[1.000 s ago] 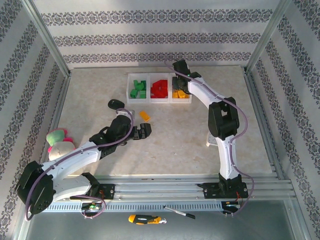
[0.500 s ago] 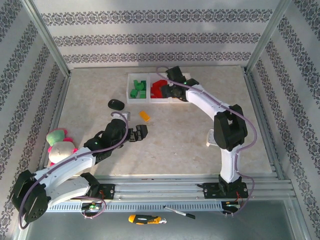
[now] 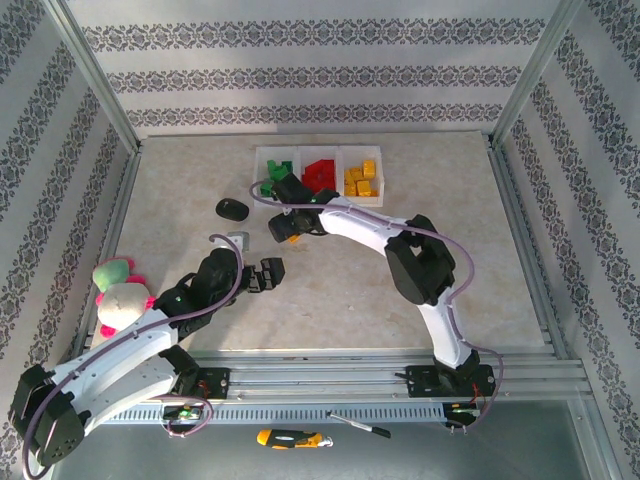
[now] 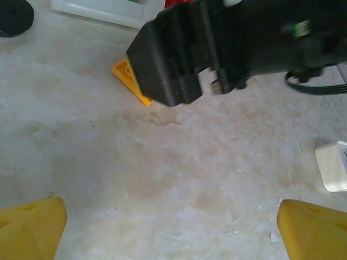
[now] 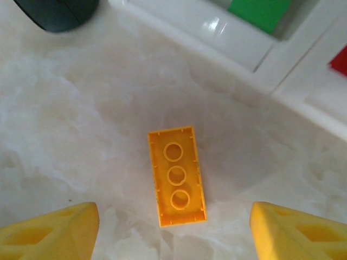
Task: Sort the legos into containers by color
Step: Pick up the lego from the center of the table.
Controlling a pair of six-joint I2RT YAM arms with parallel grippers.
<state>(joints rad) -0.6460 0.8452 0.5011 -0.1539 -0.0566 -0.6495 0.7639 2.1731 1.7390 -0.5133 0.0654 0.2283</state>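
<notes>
Right jaws hung over the one loose yellow-orange lego [image 5: 177,176], open wide. Their yellow fingertips [image 5: 49,230] sat at 9 and 3 o'clock of it, both clear of the plastic. We saw the brick lying flat on the bench [image 5: 81,135] with three rings showing along its face, long axis roughly 12 to 6 in the right wrist view.

From the top view, that spot was just off the near-left corner of the white tray [image 3: 350,201], at about 6 o'clock of the green compartment. The tray itself sat at 12 o'clock on the bench: green legos [image 3: 275,168] left, red legos [image 3: 320,172] middle, yellow legos [image 3: 362,180] right.

Left jaws were fully open and empty, fingertips [image 4: 30,225] high over bare bench at about 7 o'clock of the loose brick, near but apart. In the left wrist view the right arm's black head covered most of the brick [image 4: 127,78].

The black oval object [image 3: 232,208] was at 10 o'clock of the loose brick. The plush toy [image 3: 118,295] was at the bench's 8 o'clock edge.
</notes>
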